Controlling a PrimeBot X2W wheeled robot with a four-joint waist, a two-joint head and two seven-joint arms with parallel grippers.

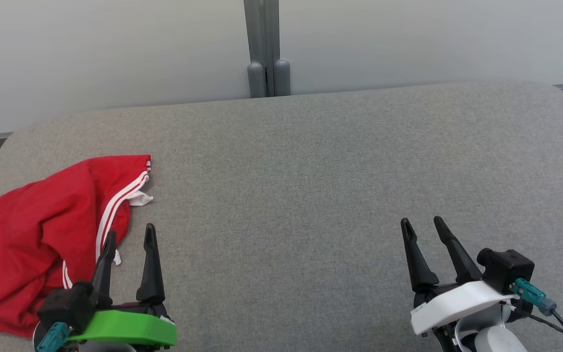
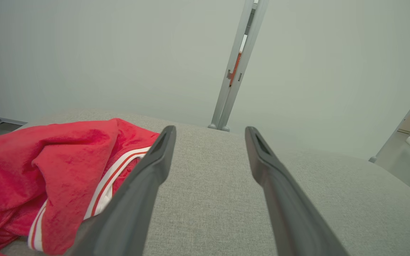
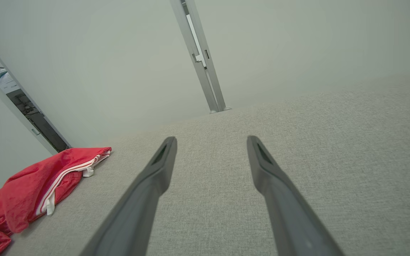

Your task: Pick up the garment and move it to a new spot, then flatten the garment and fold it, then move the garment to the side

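A red garment (image 1: 37,234) with white side stripes lies crumpled at the left end of the grey fabric surface (image 1: 311,186), and part of it reaches the near left edge. My left gripper (image 1: 131,233) hovers open just right of the garment's near part, one finger over its striped edge. The left wrist view has the red garment (image 2: 48,177) left of the open fingers (image 2: 144,185). My right gripper (image 1: 423,224) is open over bare fabric at the lower right, far from the garment. In the right wrist view the garment (image 3: 37,188) lies far left.
A pale wall runs behind the surface, with a grey vertical post (image 1: 264,49) at its middle. The surface's rounded corners show at far left and far right. A wide bare stretch of grey fabric (image 3: 297,142) lies between the grippers and beyond them.
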